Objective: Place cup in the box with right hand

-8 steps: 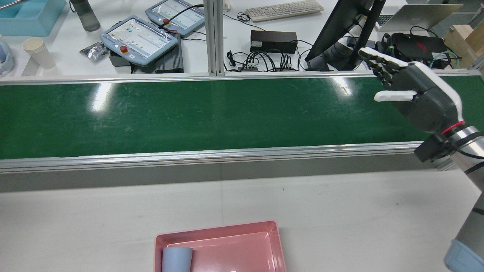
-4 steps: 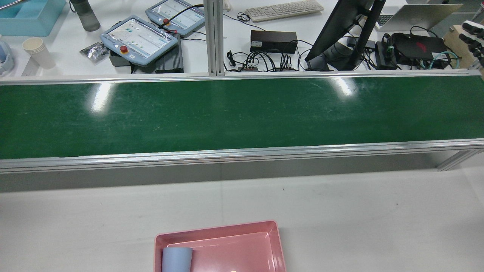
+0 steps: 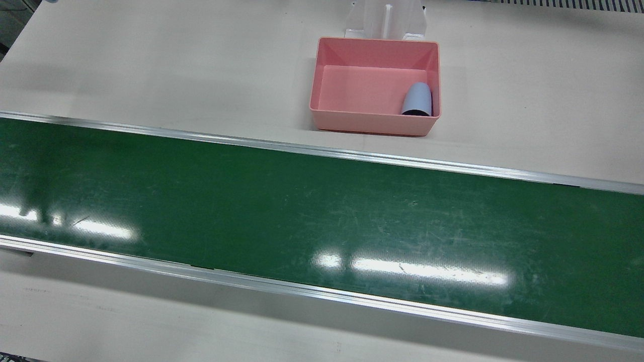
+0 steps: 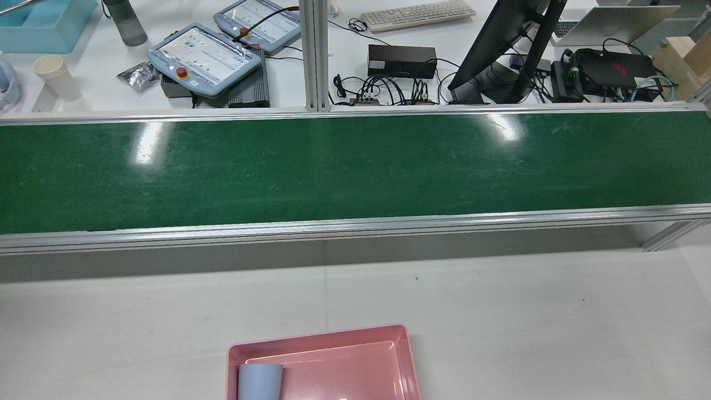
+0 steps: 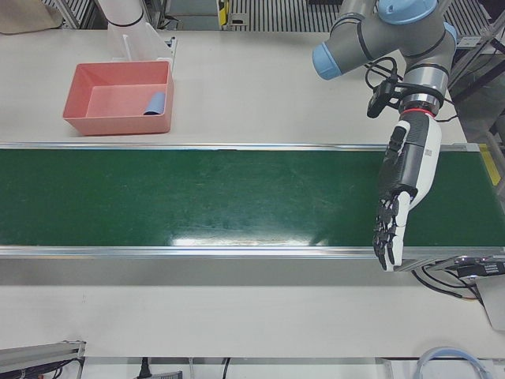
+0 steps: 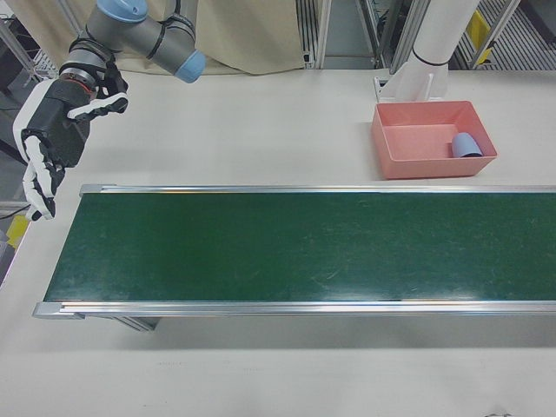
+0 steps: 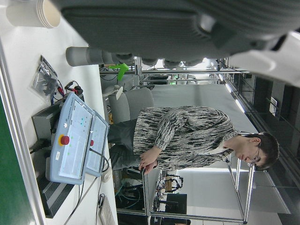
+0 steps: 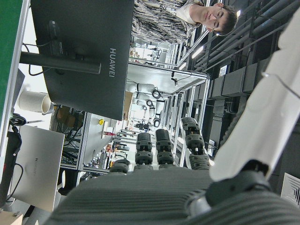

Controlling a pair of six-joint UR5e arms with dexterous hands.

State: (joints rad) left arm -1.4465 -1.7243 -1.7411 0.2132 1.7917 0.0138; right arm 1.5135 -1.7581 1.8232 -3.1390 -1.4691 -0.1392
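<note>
A pale blue cup (image 3: 417, 99) lies on its side inside the pink box (image 3: 375, 123), against one end wall; it also shows in the rear view (image 4: 260, 381), the left-front view (image 5: 156, 103) and the right-front view (image 6: 466, 145). My right hand (image 6: 52, 143) is open and empty, fingers spread, raised off the far end of the green belt (image 6: 295, 248), far from the box (image 6: 417, 161). My left hand (image 5: 404, 193) is open and empty, fingers pointing nearly level over the other belt end. Neither hand shows in the rear or front view.
The green conveyor belt (image 4: 344, 166) spans the table between aluminium rails. Beyond it stand a monitor (image 4: 500, 44), teach pendants (image 4: 205, 55), cables and a stack of paper cups (image 4: 55, 78). A white arm pedestal (image 3: 385, 20) stands behind the box.
My right hand has moved sideways out of the rear view at the right side. The cup and the box have not moved.
</note>
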